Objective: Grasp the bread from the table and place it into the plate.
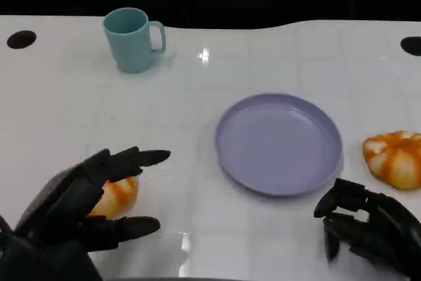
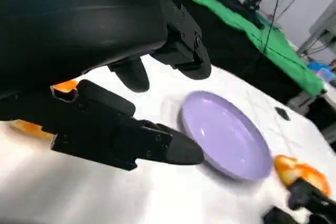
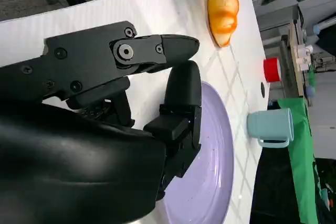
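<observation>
head view: the left hand [image 1: 92, 202] is being held over a bread [image 1: 117, 195] at the near left of the table [image 1: 59, 97], fingers spread around it, nothing lifted yet. the plate [image 1: 279, 143] is lying bare at centre. a second bread [image 1: 395, 158] is lying just right of the plate. the right hand [image 1: 368, 225] is being held near it, fingers curled in, holding nothing. a cup [image 1: 133, 39] is standing at the far left.

left wrist view: the bread [image 2: 64, 86] is being glimpsed behind the open fingers [image 2: 157, 145]; contact cannot be told.

right wrist view: the right hand [image 3: 131, 93] is being held at the near right of the plate [image 3: 210, 182], apart from the second bread [image 3: 223, 15].

judgement: the grasp step is being carried out; next, the fingers are to be closed on the bread, then it is to be lifted and carried right to the plate.
</observation>
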You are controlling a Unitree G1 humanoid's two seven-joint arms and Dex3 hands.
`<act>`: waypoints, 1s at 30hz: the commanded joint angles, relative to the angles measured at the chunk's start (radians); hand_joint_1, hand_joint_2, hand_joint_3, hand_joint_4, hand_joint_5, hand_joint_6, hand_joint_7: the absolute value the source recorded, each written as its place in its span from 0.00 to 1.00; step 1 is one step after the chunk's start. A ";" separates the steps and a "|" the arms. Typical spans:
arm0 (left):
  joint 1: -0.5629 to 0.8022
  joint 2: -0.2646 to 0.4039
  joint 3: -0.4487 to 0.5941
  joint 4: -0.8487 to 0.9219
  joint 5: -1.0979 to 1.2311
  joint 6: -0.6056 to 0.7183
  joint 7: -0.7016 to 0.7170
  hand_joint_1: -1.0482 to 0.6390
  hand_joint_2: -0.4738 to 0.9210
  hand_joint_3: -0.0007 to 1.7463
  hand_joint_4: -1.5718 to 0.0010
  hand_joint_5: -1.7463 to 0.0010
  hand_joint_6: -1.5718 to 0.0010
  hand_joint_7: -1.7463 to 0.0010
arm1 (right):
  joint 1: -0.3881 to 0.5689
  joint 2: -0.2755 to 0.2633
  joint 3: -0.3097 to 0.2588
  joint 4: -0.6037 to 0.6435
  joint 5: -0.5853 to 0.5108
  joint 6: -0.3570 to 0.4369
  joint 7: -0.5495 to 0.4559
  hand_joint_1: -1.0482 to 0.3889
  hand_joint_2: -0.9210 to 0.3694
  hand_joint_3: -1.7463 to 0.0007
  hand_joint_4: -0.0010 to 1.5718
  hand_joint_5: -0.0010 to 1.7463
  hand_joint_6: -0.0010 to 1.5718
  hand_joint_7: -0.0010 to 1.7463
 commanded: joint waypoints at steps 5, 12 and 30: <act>0.039 0.081 -0.010 -0.091 0.274 -0.018 0.156 0.27 1.00 0.03 0.92 0.67 0.77 0.97 | 0.009 -0.013 -0.006 0.013 -0.006 0.007 -0.003 0.37 0.00 0.86 0.41 1.00 0.44 0.77; 0.080 0.115 -0.033 -0.220 0.519 0.113 0.153 0.27 1.00 0.02 0.89 0.82 0.79 1.00 | 0.014 -0.016 -0.003 0.006 -0.013 -0.005 -0.008 0.38 0.00 0.85 0.41 1.00 0.43 0.77; 0.024 0.139 -0.160 -0.161 0.779 0.339 0.134 0.36 0.90 0.00 0.89 0.93 0.83 1.00 | 0.010 -0.013 -0.007 0.011 -0.021 -0.010 -0.007 0.38 0.00 0.85 0.41 1.00 0.43 0.77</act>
